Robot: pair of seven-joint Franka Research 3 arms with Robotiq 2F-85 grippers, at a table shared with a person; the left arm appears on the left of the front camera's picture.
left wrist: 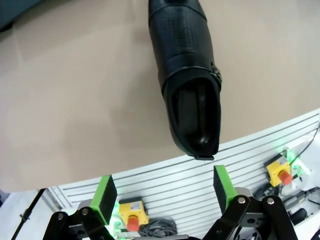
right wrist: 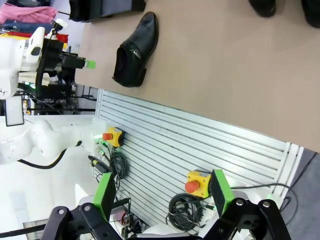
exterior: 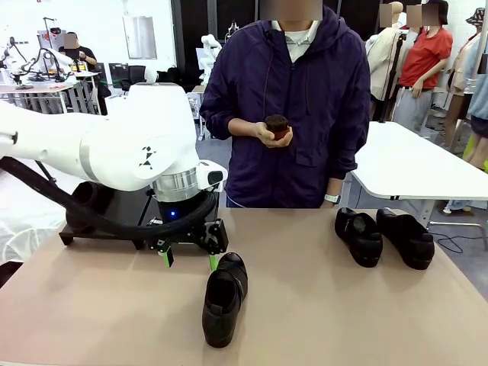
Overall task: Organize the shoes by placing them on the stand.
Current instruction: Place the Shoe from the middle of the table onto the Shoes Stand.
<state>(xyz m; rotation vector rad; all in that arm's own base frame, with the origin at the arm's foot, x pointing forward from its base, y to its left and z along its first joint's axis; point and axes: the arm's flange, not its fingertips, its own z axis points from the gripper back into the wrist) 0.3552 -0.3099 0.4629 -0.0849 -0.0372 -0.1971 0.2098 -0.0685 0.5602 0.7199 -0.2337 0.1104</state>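
The surface [exterior: 320, 313] is lying bare between the near shoe [exterior: 225, 297], its heel close to the near edge, and two shoes [exterior: 358, 236] by the far right edge; the stand [exterior: 103, 239] is sitting far left; the left hand [exterior: 191, 258], fingers spread, is hovering high up by the near shoe's heel; the right hand [right wrist: 162, 192], fingers likewise apart, is hanging beyond the near edge.

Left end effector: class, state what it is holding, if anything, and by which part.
Nothing. The left end effector is open, and the nearest loafer lies ahead of it, not between its jaws.
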